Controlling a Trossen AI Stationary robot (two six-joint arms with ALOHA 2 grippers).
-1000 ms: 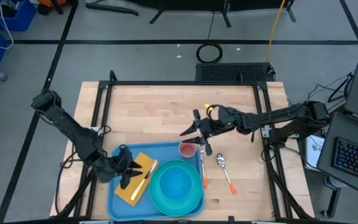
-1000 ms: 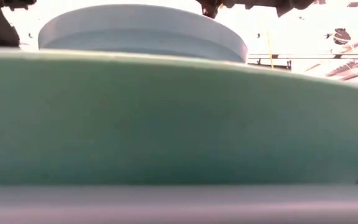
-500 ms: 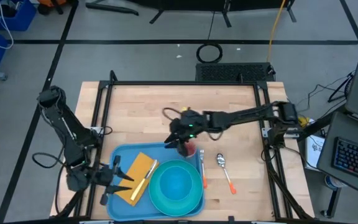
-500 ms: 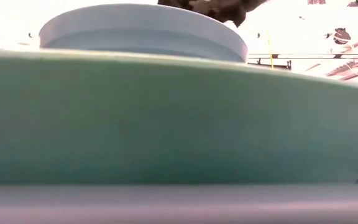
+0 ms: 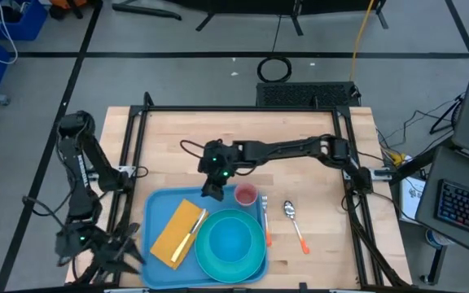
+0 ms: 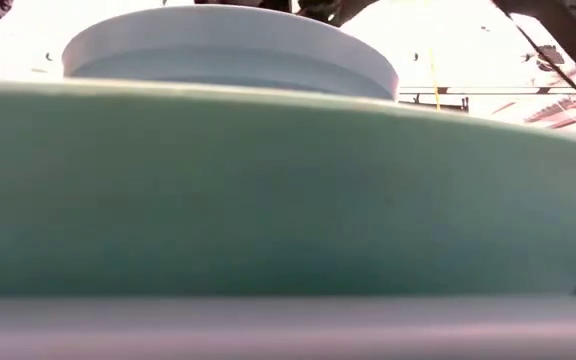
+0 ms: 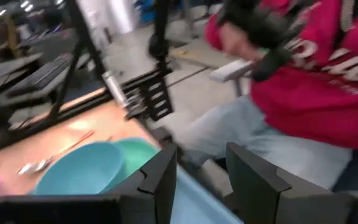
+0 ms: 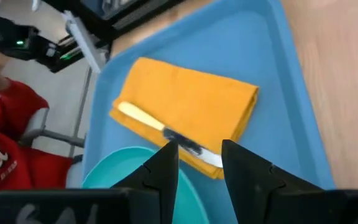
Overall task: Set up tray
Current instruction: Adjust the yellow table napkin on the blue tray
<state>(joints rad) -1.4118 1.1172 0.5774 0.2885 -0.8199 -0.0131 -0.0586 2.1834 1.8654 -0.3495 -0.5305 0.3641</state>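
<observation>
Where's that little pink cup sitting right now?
In the high view, the pink cup stands in the tray's far right corner, between the right gripper and the spoon.

light: bright, even; low view: overexposed background; left wrist: motion-blurred

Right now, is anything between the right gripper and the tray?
Nothing visible. The right gripper hovers over the far rim of the tray, jaws apart and empty. Its wrist view looks down at a slant past them at the yellow napkin and the knife lying on it, with only clear space between.
</observation>
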